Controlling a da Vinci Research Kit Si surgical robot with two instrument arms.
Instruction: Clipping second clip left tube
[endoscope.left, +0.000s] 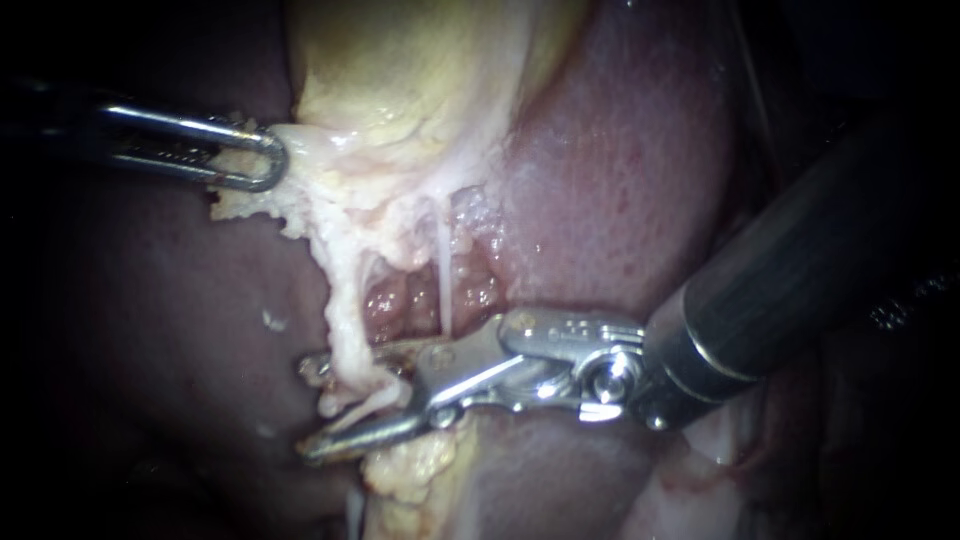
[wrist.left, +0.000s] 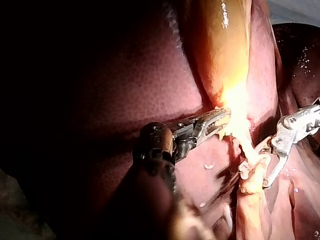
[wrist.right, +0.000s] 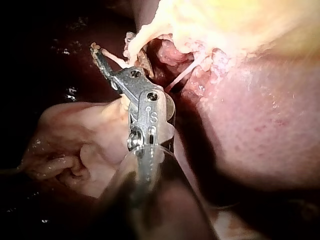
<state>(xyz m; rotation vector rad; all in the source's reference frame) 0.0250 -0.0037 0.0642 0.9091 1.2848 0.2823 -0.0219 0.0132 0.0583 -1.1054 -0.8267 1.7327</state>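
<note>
- The gallbladder (endoscope.left: 420, 70), yellowish and pale, fills the 12 o'clock part of the endoscope view. The dark red liver (endoscope.left: 620, 180) lies around it, from 3 o'clock through 6 to 9.
- My left instrument (endoscope.left: 262, 160) comes in from 9 o'clock, and its tip sits at about 10 o'clock.
- Its jaws are pressed together on pale tissue (endoscope.left: 300, 190) at the gallbladder's lower edge. The left wrist view shows the same pinch, with the tissue caught between both jaws.
- The left tube (endoscope.left: 345, 310) is a whitish, ragged band. It starts at that pale tissue and runs toward 7 o'clock, ending just below the centre of the view.
- My right instrument (endoscope.left: 308, 408) enters from 3 o'clock on a thick dark shaft, and its metal wrist lies at about 5 o'clock. Its two long jaws point toward 9 o'clock.
- Those jaws stand spread, with a clear gap at the tips. The lower end of the left tube passes between them, so one jaw lies at the tube's 12 o'clock side and the other at its 6 o'clock side.
- I cannot tell whether a clip sits in the jaws.
- A thin white strand (endoscope.left: 443, 270) hangs straight down at the 3 o'clock side of the left tube, apart from it. It reaches the upper jaw near its hinge, and reddish raw tissue shows between strand and tube.
- A fatty lump (endoscope.left: 410, 470) lies at 6 o'clock, just under the lower jaw.
- In the right wrist view the open jaws reach ahead of the shaft to the pale band, and the liver lies beside them.
</note>
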